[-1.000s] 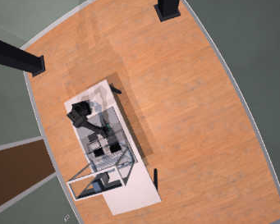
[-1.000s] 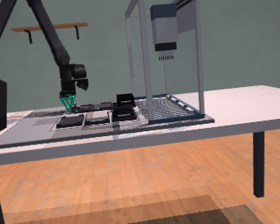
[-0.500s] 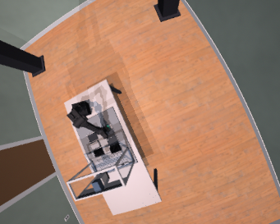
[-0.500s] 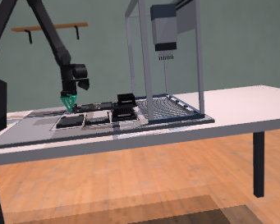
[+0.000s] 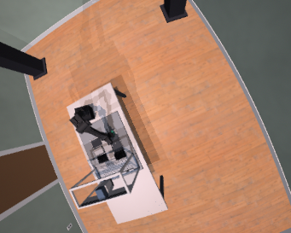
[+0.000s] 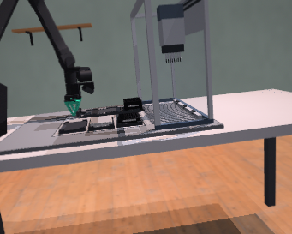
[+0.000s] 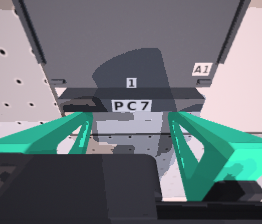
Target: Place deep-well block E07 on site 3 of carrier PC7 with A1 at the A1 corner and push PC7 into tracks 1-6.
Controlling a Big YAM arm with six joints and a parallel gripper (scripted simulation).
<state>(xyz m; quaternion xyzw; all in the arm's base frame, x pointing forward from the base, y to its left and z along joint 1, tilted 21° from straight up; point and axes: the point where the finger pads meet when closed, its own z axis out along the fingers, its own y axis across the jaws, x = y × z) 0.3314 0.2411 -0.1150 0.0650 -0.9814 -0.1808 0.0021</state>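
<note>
The carrier PC7 [image 7: 131, 105] fills the top of the wrist view, handle end towards me, with the site number 1 [image 7: 131, 82] and an A1 corner mark on its dark deck. Site 1 is empty. My gripper [image 7: 130, 111] is open and empty, its green fingers spread to either side of the handle end, low over the apron. In the side view the gripper [image 6: 72, 108] points down at the near end of the carrier [image 6: 103, 110]. A tall black block [image 6: 131, 104] stands at the carrier's far end, close to the rails. I cannot read its label.
The ribbed rails [image 6: 169, 110] lie inside the instrument's frame [image 6: 174, 57], under a hanging pipetting head [image 6: 171, 28]. Beside the carrier is a row of nests: a flat dark plate [image 6: 72, 126] at one end, another dark plate [image 6: 128, 120] at the other.
</note>
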